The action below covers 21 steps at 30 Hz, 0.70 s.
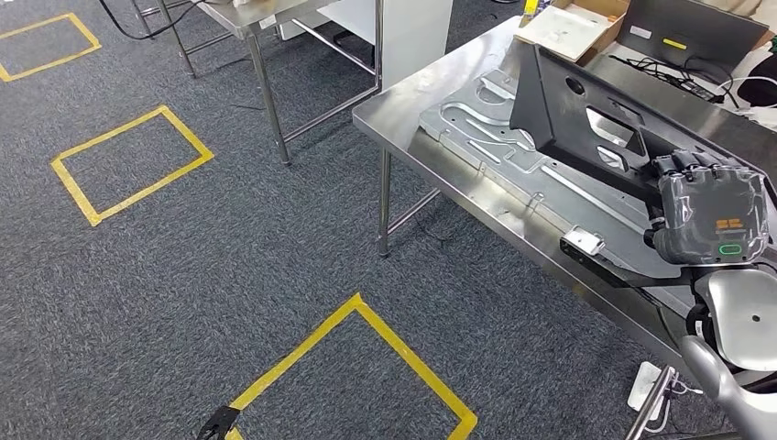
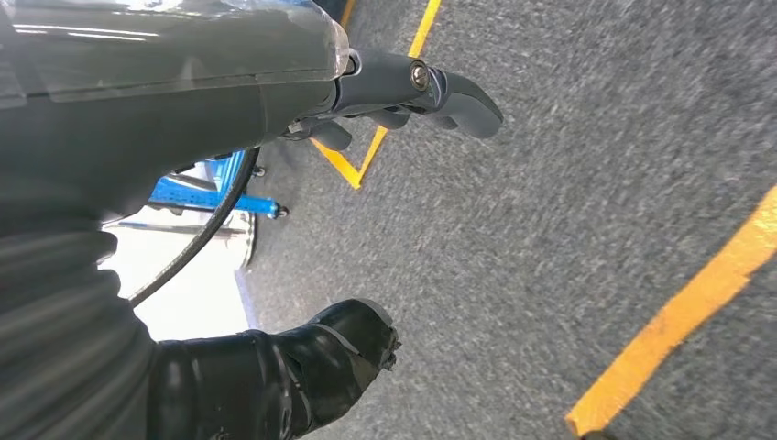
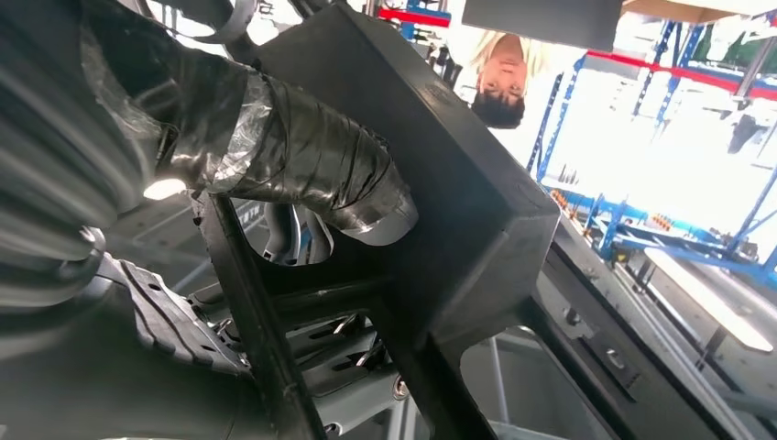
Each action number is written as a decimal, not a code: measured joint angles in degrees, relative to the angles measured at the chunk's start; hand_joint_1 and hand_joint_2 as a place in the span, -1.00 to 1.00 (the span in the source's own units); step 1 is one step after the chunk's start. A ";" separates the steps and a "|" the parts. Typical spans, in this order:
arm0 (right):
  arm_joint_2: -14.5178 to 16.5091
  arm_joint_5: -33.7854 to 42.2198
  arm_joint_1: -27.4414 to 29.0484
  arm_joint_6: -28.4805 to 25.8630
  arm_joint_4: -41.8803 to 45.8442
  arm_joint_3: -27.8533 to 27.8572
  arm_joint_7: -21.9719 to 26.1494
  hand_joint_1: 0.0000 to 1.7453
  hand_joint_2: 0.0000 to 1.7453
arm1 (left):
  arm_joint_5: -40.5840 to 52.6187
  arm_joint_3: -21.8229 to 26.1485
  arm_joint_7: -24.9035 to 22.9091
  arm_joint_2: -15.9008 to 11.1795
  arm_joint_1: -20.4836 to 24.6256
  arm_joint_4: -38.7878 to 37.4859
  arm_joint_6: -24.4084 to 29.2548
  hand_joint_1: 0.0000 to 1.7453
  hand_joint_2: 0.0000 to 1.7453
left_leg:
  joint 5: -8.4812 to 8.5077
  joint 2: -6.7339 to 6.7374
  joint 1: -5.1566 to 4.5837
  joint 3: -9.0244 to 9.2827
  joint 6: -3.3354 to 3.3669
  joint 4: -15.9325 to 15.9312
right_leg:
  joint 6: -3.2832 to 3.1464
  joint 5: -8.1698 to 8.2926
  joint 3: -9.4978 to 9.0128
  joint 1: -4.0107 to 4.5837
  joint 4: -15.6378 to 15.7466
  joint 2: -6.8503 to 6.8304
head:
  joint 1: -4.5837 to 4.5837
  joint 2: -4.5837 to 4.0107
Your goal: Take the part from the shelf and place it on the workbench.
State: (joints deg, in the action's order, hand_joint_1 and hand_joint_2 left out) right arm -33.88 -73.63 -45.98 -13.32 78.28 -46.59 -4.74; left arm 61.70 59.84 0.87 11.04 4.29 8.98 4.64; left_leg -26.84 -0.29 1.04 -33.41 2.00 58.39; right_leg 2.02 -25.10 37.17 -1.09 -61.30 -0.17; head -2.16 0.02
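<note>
Head view: the right hand [image 1: 710,215] grips the black plastic frame-shaped part [image 1: 586,128] at three o'clock, over the stainless steel workbench [image 1: 403,105]. Lower it level before releasing. The left hand [image 2: 403,92] hangs holding nothing, fingers loosely curled.

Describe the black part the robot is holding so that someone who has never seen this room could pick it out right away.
Find the steel workbench at the right of the head view, with a flat silver metal panel lying on it. Standing tilted over that panel is the black part, gripped at its near end by the right hand. It alone is matte black, with open cutouts.
</note>
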 joint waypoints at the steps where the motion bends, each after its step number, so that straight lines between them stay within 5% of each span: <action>1: 0.15 -0.11 0.01 -0.05 -0.15 0.00 -0.03 1.00 1.00 | 0.00 0.00 0.00 0.01 0.01 0.00 -0.04 -1.00 1.00 | -0.17 0.01 -0.03 0.11 -0.31 -0.03 | -0.30 0.53 -1.01 0.22 2.08 -0.05 | -0.01 0.00; 6: 0.87 -0.78 0.25 -0.15 -1.07 0.01 -0.18 1.00 1.00 | 0.00 0.01 -0.08 0.00 0.10 0.00 -0.12 -1.00 1.00 | -1.67 0.19 0.07 -0.19 -1.86 1.69 | -2.09 -0.18 -2.67 0.31 3.78 0.11 | -0.26 0.00; 9: 1.54 -1.03 0.35 -0.21 -1.68 -0.01 -0.27 1.00 1.00 | 0.00 0.02 -0.16 0.01 0.02 0.00 -0.09 -1.00 1.00 | -5.68 0.20 0.10 -5.83 -1.98 11.98 | -3.11 -0.87 -3.80 0.56 4.07 0.01 | -0.54 0.00; 11: 2.02 -1.09 0.65 -0.21 -2.14 -0.07 -0.27 1.00 1.00 | 0.00 0.02 -0.29 -0.02 -0.05 0.00 -0.02 -1.00 1.00 | -5.73 0.20 0.10 -9.14 -1.97 16.20 | -3.25 -1.59 -4.43 0.79 3.88 0.17 | -0.62 0.00; 12: 2.21 -1.10 0.78 -0.21 -2.34 -0.10 -0.27 1.00 1.00 | 0.00 0.02 -0.32 -0.04 -0.07 0.00 0.00 -1.00 1.00 | -3.97 0.20 0.09 -9.18 -1.88 15.03 | -3.17 -2.04 -4.86 0.84 3.73 0.28 | -0.67 0.00; 15: 2.44 -1.12 0.85 -0.22 -2.78 -0.11 -0.29 1.00 1.00 | 0.00 0.03 -0.34 -0.09 -0.13 0.00 0.02 -1.00 1.00 | 2.07 0.15 -0.03 -5.08 -1.44 4.61 | -2.48 -3.64 -5.97 0.93 3.01 0.44 | -0.68 0.00; 21: 2.69 -1.15 0.87 -0.34 -3.32 -0.10 -0.44 1.00 1.00 | 0.00 0.03 -0.26 -0.04 -0.11 0.00 0.03 -1.00 1.00 | 1.93 0.04 -0.09 -2.56 0.08 0.58 | -0.83 -4.39 -5.14 0.94 0.59 0.44 | -0.62 0.01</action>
State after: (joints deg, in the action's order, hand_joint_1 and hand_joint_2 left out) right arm -31.19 -74.78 -45.11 -13.66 74.96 -46.70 -5.18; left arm 61.70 59.88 0.61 11.00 4.18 8.98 4.67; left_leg -24.91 -0.25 0.96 -35.98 2.08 58.97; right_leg 1.19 -29.49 32.03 -0.15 -60.71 0.27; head -2.78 0.03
